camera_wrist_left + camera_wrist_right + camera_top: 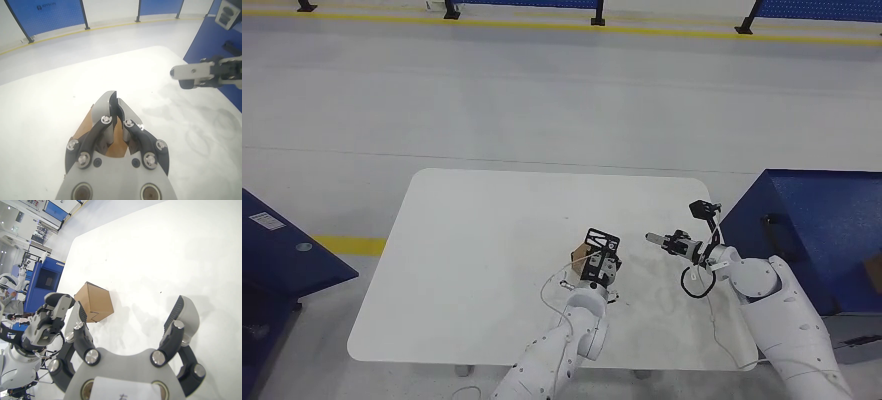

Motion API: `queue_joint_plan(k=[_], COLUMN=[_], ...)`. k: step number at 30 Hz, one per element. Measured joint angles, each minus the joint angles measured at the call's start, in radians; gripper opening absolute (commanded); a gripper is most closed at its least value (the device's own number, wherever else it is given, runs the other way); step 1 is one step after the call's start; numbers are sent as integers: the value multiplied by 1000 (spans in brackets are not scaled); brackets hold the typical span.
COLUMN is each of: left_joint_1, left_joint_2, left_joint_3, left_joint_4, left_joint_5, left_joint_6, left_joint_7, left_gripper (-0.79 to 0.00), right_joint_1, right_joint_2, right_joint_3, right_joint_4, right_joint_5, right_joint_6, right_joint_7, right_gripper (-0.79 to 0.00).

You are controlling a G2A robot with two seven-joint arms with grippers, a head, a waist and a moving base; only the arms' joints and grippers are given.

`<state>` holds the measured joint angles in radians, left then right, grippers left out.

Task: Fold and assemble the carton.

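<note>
Left wrist view: left gripper (115,99) is closed, fingertips pressed together directly above the brown carton (83,126). Can't tell if any cardboard is pinched between them. Carton sits on the white table (492,250), in the half nearer the robot, folded into a box shape, with interlocking flaps on the side facing the right gripper (130,300). Right gripper has its jaws spread wide and holds nothing; it hovers near the carton with bare table between. In the right wrist view its own finger partly blocks the left gripper. Blue bin (822,220) stands just beside the table's right edge, second blue bin (282,250) off the left. Farther back: yellow floor line (542,25), blue-panel barrier (56,15).
</note>
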<state>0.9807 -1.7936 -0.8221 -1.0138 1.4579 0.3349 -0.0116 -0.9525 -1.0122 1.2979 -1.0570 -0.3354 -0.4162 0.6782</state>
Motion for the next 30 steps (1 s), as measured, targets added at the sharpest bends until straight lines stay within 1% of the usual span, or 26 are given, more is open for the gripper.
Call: queue_joint_plan(k=[3,7,9,11,13,16,17,23,25,30], left_joint_1=[0,-18,-29,-38,-36,-22,-20,-51,-56,-39], left_joint_2=[-1,-9,-14,-18,-22,-23,-23,-31,-36,-42], left_joint_3=[-3,-5,-6,-9,-9,-2,0,-4,1,15], left_joint_4=[6,64,85,93,78,51,52,118,123,72], left_joint_5=[4,-22,-31,-36,-32,-17,-10,-19,-19,10], left_joint_6=[-9,-29,-23,-5,15,15,9,-13,-10,17], left_joint_7=[-22,-63,-69,-52,-13,34,31,-74,-48,25], left_gripper=[-785,-785,-785,-785,-785,-785,-785,-785,-785,-785], right_joint_1=[0,0,0,0,0,0,0,0,0,0], right_joint_2=[0,0,0,0,0,0,0,0,0,0], right_joint_3=[0,0,0,0,0,0,0,0,0,0], right_joint_4=[0,0,0,0,0,0,0,0,0,0], right_joint_5=[0,0,0,0,0,0,0,0,0,0], right_joint_6=[0,0,0,0,0,0,0,0,0,0], right_joint_7=[0,0,0,0,0,0,0,0,0,0], right_gripper=[0,0,0,0,0,0,0,0,0,0])
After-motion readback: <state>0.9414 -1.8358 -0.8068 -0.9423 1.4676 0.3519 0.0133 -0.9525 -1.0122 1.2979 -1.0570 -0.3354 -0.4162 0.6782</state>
